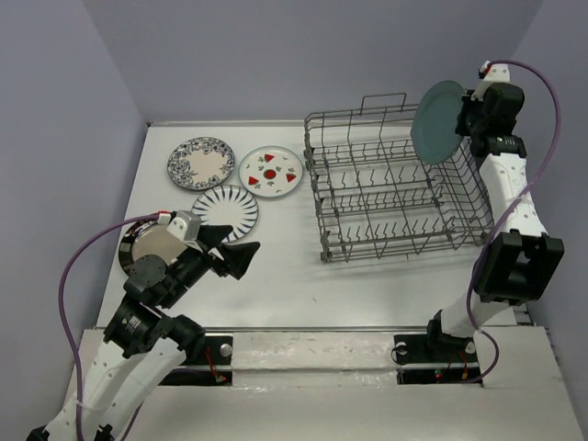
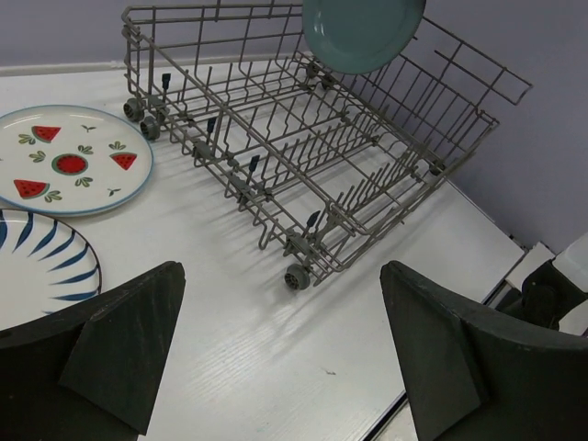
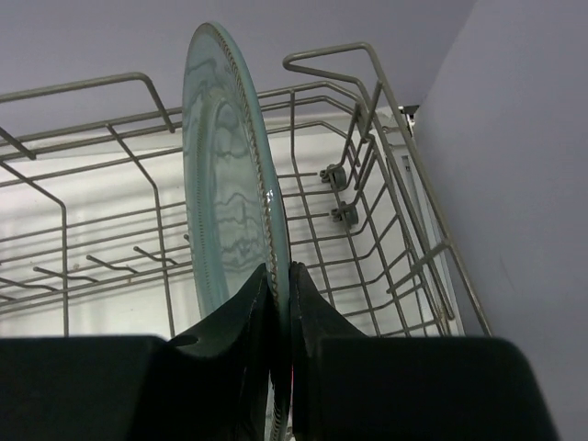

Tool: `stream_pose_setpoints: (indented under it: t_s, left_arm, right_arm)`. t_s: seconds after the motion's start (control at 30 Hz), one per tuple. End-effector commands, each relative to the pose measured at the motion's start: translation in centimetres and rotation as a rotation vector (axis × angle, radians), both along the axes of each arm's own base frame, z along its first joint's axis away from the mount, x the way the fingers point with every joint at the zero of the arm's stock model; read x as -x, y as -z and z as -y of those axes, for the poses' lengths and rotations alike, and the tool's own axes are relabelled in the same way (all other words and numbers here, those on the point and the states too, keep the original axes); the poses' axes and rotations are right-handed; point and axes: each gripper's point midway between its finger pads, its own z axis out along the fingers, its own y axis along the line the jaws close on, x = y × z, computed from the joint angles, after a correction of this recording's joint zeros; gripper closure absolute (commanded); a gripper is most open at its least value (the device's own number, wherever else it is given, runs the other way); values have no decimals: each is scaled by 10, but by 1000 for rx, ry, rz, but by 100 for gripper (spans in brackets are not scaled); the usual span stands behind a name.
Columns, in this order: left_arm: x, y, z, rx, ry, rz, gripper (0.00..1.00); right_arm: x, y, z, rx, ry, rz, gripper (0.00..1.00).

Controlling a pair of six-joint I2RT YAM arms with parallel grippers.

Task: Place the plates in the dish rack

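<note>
My right gripper (image 1: 470,116) is shut on the rim of the plain teal-grey plate (image 1: 439,121) and holds it upright, edge-on, above the far right corner of the wire dish rack (image 1: 386,188). In the right wrist view its fingers (image 3: 317,312) pinch the plate (image 3: 230,184) over the rack (image 3: 401,121). The floral plate (image 1: 200,162), the fruit plate (image 1: 272,171) and the striped plate (image 1: 226,210) lie flat left of the rack. The dark silver-rimmed plate (image 1: 145,244) is partly hidden under my left arm. My left gripper (image 1: 241,250) hovers open near the striped plate, holding nothing.
The left wrist view faces the rack (image 2: 276,138), with the teal plate (image 2: 363,32) above it, the fruit plate (image 2: 69,161) and the striped plate (image 2: 41,266) at left. Purple walls close in behind and at both sides. A rail runs along the table's near edge.
</note>
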Motion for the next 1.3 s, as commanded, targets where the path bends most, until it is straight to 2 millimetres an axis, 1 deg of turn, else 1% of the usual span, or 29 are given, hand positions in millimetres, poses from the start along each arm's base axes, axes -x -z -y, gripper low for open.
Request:
stream_pose_setpoints:
  t_s: [0.0, 0.07, 0.1, 0.2, 0.27, 0.3, 0.4, 0.43, 0.53, 0.57, 0.6, 0.63, 0.67, 0.7, 0.8, 0.87, 0.9, 0.93, 0.97, 1.0, 1.07, 1.1, 1.13, 1.17, 1.2, 1.27]
  left_arm:
    - [0, -10, 2, 7, 10, 56, 1]
    - [0, -9, 2, 4, 9, 54, 1]
    - [0, -9, 2, 4, 7, 52, 1]
    - [-2, -8, 1, 0, -2, 48, 1]
    - [-4, -6, 2, -6, -3, 42, 1]
    - [-4, -5, 3, -9, 0, 37, 1]
    - [-6, -4, 3, -14, -3, 33, 1]
    - [-6, -4, 2, -14, -6, 33, 1]
    - [-7, -2, 2, -16, -11, 27, 1]
    - [-8, -2, 2, -19, -12, 25, 1]
    - [-8, -1, 3, -17, -12, 22, 1]
    - [-9, 0, 3, -21, -14, 17, 1]
    - [-10, 1, 3, -22, -15, 14, 1]
    - [-10, 1, 3, -23, -17, 13, 1]
    - [-14, 4, 2, -30, -27, 0, 1]
    - [-17, 6, 1, -34, -41, -10, 1]
    - [-18, 7, 0, -37, -52, -16, 1]
    - [-21, 11, 0, -45, -58, -29, 1]
    - [-24, 11, -2, -45, -74, -37, 1]
    - [-25, 12, -3, -46, -82, -44, 1]
    - [-30, 16, -5, -55, -106, -64, 1]
    - [-32, 18, -6, -58, -114, -72, 1]
    - [-35, 20, -8, -65, -128, -80, 1]
    - [-36, 20, -9, -65, -133, -84, 1]
    - [-38, 20, -10, -66, -142, -87, 1]
    - [-43, 24, -14, -74, -166, -102, 1]
  right_arm:
    - [-24, -97, -1, 122, -56, 281, 93]
    - [-29, -90, -5, 132, -89, 255, 93]
    - [-31, -89, -4, 142, -91, 250, 93]
    - [-36, -74, 4, 188, -72, 212, 93]
    - [-38, -65, 3, 196, -83, 195, 93]
    - [-39, -57, 3, 193, -87, 185, 93]
    - [-41, -42, -2, 180, -115, 164, 93]
    - [-42, -31, -4, 172, -127, 145, 93]
    - [-44, -13, -10, 147, -160, 118, 93]
    - [-44, -2, -13, 132, -176, 99, 93]
    - [-43, 2, -14, 124, -182, 91, 93]
    - [-43, 12, -16, 108, -189, 75, 93]
    - [-43, 11, -17, 101, -190, 80, 93]
    - [-42, 19, -18, 91, -190, 72, 93]
    - [-41, 32, -18, 74, -185, 62, 92]
    - [-40, 33, -18, 63, -176, 65, 86]
    - [-38, 34, -18, 51, -168, 62, 77]
    - [-37, 34, -24, 30, -172, 63, 73]
    - [-39, 25, -25, 26, -172, 98, 70]
    - [-38, 23, -26, 16, -171, 107, 61]
    - [-38, 16, -38, -18, -179, 128, 52]
    - [-37, 15, -39, -27, -180, 131, 51]
    - [-37, 13, -50, -37, -195, 134, 51]
    - [-37, 14, -56, -41, -203, 132, 51]
    - [-37, 12, -53, -41, -185, 135, 50]
    - [-36, 19, -64, -56, -190, 122, 50]
